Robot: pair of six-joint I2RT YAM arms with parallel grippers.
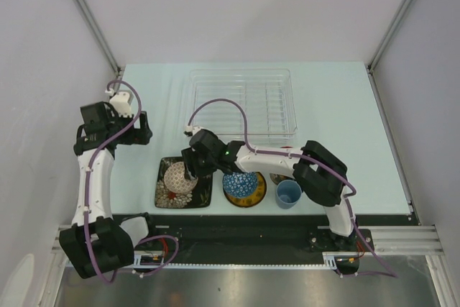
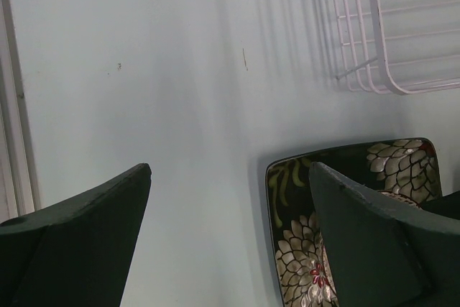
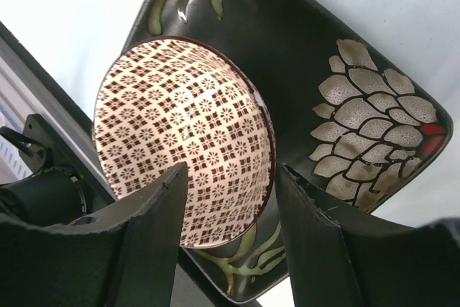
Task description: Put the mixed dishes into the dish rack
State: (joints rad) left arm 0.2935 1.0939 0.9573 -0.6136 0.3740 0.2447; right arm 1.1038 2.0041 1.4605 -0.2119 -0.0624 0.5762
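Straddling the cream-pink patterned bowl [image 3: 180, 120] rim, my right pincer [image 3: 231, 172] stands parted, one finger inside, one outside, unclamped; the bowl rests on the black square floral plate [image 3: 309, 48].

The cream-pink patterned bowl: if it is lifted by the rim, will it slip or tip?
The bowl looks glazed and glossy, so probably stiff but slippery. It sits on the black plate; held at one rim by the right pincer, it may tilt.

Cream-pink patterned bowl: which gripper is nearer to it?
Right. The right gripper straddles the bowl rim, above the black plate. The left gripper hangs open over bare table, beyond the plate's far-left corner.
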